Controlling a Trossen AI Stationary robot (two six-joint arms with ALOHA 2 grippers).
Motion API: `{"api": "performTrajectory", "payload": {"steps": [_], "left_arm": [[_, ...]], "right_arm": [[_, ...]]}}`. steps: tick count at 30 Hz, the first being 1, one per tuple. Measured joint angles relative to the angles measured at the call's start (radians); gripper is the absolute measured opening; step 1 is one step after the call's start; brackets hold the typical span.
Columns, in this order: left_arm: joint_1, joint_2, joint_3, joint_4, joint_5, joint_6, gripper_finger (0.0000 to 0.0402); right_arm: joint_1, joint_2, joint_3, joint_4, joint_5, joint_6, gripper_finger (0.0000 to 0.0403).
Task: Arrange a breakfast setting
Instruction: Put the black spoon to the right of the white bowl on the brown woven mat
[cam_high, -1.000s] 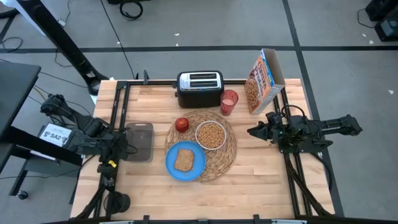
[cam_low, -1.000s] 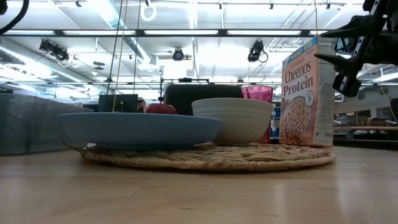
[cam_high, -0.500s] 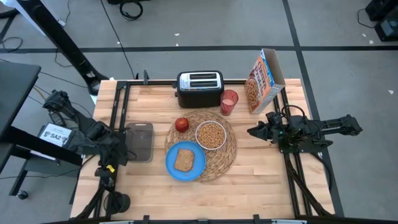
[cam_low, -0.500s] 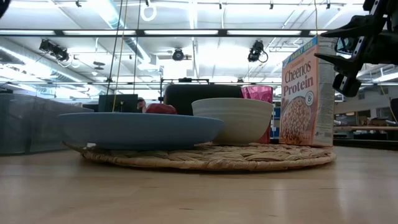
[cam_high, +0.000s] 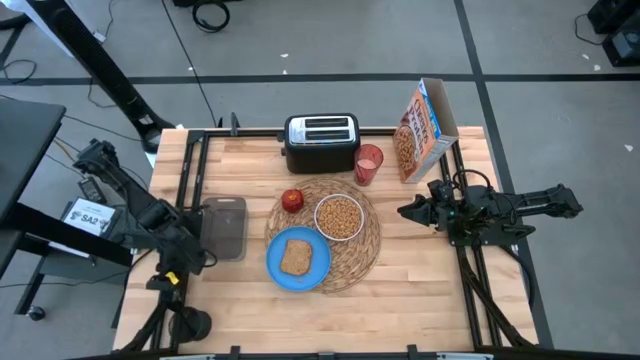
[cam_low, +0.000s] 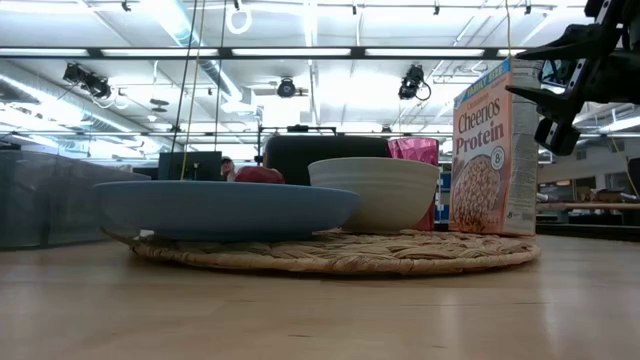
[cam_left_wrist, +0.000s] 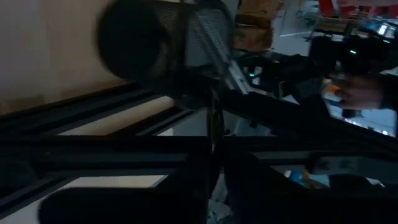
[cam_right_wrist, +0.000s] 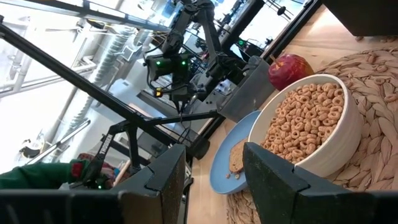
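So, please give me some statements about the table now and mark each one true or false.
1. The toast slice lies on the blue plate. True.
2. The white bowl is empty. False: it holds cereal rings.
3. The red apple sits on the woven placemat. True.
4. The red cup stands left of the toaster in the high view. False: it stands to its right.
5. The right hand holds the Cheerios box. False: it hovers open, apart from the box.

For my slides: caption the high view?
Toast, cereal bowl and apple on a straw placemat; both arms at the table's sides.
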Motion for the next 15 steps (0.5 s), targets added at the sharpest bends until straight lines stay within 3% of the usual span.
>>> {"api": "performTrajectory", "payload": {"steps": [4, 15], "left_arm": [[0.000, -0.002, 0.005, 0.014, 0.011, -0.005, 0.0018], [0.001, 0.000, 0.001, 0.109, 0.014, -0.159, 0.0019]], "right_arm": [[0.000, 0.000, 0.000, 0.002, 0.000, -0.001, 0.0168], [0.000, 0.000, 0.000, 0.003, 0.000, 0.002, 0.0168]]}}
